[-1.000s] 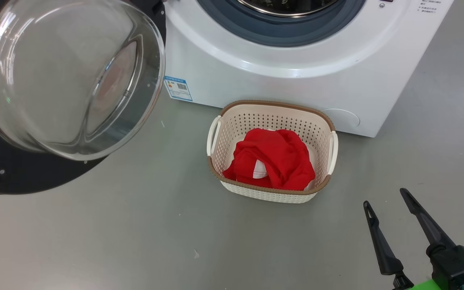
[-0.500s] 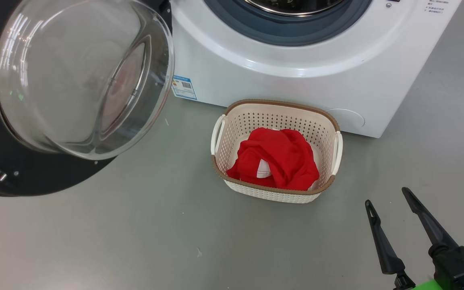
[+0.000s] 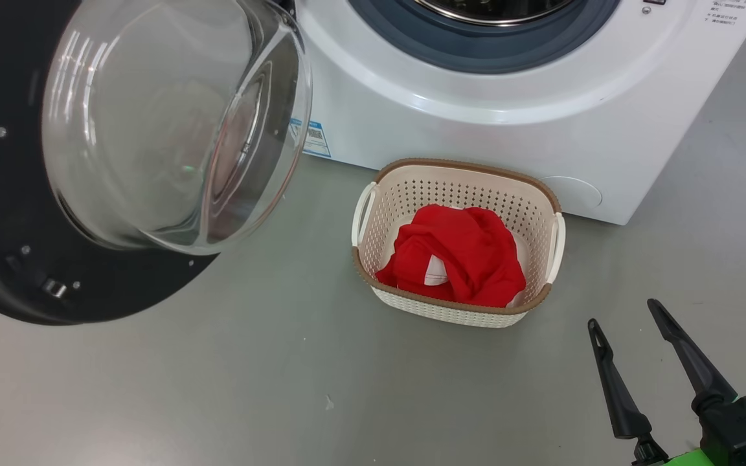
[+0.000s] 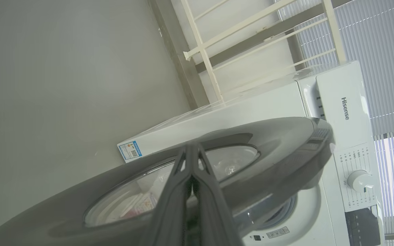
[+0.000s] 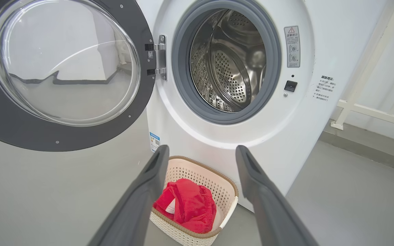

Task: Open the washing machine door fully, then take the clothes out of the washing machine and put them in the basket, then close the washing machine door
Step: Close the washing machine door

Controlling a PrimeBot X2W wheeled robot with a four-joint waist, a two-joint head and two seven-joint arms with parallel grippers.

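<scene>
1. Lower right, head view: the right gripper [image 3: 622, 312] is held wide, empty.
2. Left wrist view: the left gripper [image 4: 192, 147] is pressed closed before the washing machine door [image 4: 279, 136].
3. Centre: the clothes [image 3: 470, 259] are laid in the basket [image 3: 463, 165].
4. Right wrist view, top: the drum [image 5: 231, 68] is exposed.

Head downward; wrists toward washing machine [image 5: 303, 116]

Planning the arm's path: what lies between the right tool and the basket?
Bare grey floor. In the head view nothing stands between the right tool and the basket.
</scene>
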